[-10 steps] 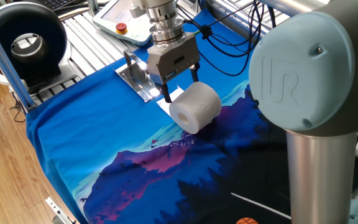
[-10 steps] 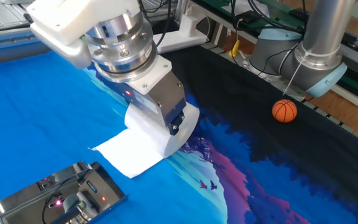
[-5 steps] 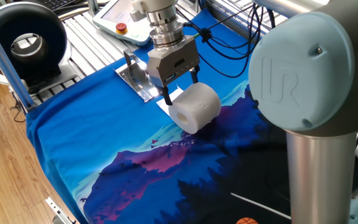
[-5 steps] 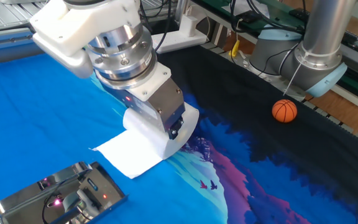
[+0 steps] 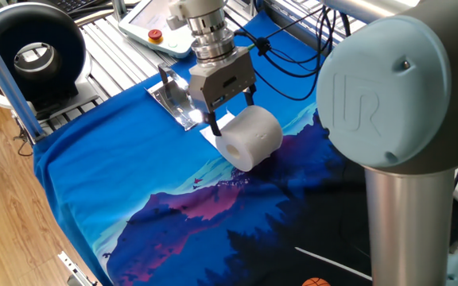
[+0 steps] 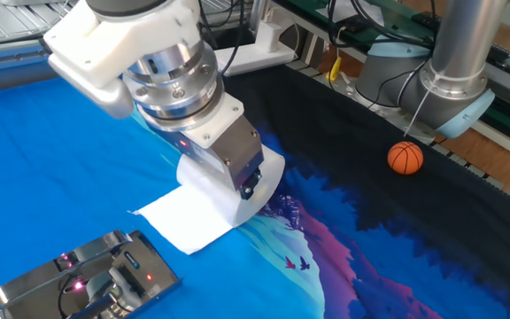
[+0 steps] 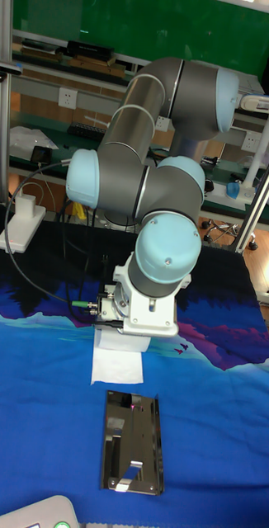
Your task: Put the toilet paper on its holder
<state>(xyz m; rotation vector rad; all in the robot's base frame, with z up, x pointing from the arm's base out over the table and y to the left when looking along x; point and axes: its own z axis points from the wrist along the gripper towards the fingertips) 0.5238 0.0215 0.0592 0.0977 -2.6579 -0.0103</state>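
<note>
The fat white toilet paper roll (image 5: 250, 137) lies on its side on the blue printed cloth (image 5: 110, 183), loose sheet (image 6: 181, 216) trailing toward the shiny silver metal holder plate (image 5: 176, 98). Right above it hangs the grey two-finger gripper (image 5: 230, 110), black fingers (image 5: 213, 122) spread wide, straddling the roll's near end without clamping.

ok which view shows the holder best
The tall fixed view: the holder lies whole and unobstructed on the cloth, below the loose sheet. The other fixed view cuts it off at the bottom edge, and one fixed view shows it partly behind the gripper.
</note>
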